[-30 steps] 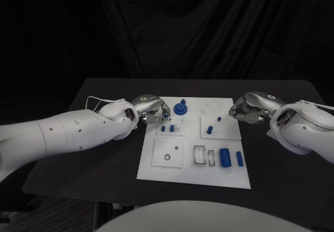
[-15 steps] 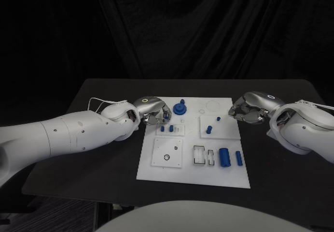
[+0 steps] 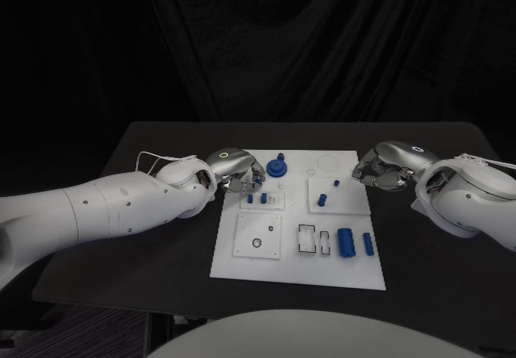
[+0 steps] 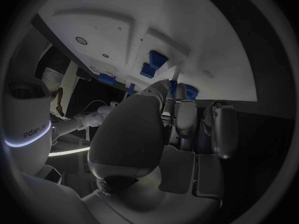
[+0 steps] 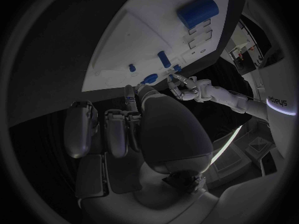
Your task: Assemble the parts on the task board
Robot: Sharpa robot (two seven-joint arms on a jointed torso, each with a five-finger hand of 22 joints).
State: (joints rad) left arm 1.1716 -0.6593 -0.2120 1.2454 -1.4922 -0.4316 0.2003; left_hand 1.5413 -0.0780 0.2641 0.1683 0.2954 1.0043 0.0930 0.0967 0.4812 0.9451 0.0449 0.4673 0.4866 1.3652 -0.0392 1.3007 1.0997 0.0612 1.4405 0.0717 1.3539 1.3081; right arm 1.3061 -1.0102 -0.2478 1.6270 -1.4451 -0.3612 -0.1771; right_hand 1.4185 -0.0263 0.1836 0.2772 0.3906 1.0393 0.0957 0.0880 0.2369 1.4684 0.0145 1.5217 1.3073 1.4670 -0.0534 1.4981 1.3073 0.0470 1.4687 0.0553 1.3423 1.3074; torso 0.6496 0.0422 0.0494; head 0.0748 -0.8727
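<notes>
1. The black table (image 3: pixel 161 246) carried the white task board (image 3: pixel 269 261) at its middle.
2. The left arm (image 3: pixel 97 209) came in over the table's left side, and the right arm (image 3: pixel 473 198) over its right side.
3. The left hand (image 3: pixel 236 173) hovered at the board's far left corner, fingers curled in toward the palm. The wrist view showed them bent side by side with a small blue piece held between the fingertips, close to two small blue pegs (image 3: pixel 256 198).
4. The right hand (image 3: pixel 384 171) hung just beside the board's far right edge, fingers likewise curled in but with nothing held.
5. A thick blue cylinder (image 3: pixel 346 242) lay near the board's right side, with a thinner blue pin (image 3: pixel 369 244) just beside it.
6. A blue knobbed piece (image 3: pixel 279 165) stood at the far edge, just beside the left hand.
7. A blue peg (image 3: pixel 323 199) stood in the raised square plate on the right, and a smaller blue stud (image 3: pixel 336 182) sat beyond it.
</notes>
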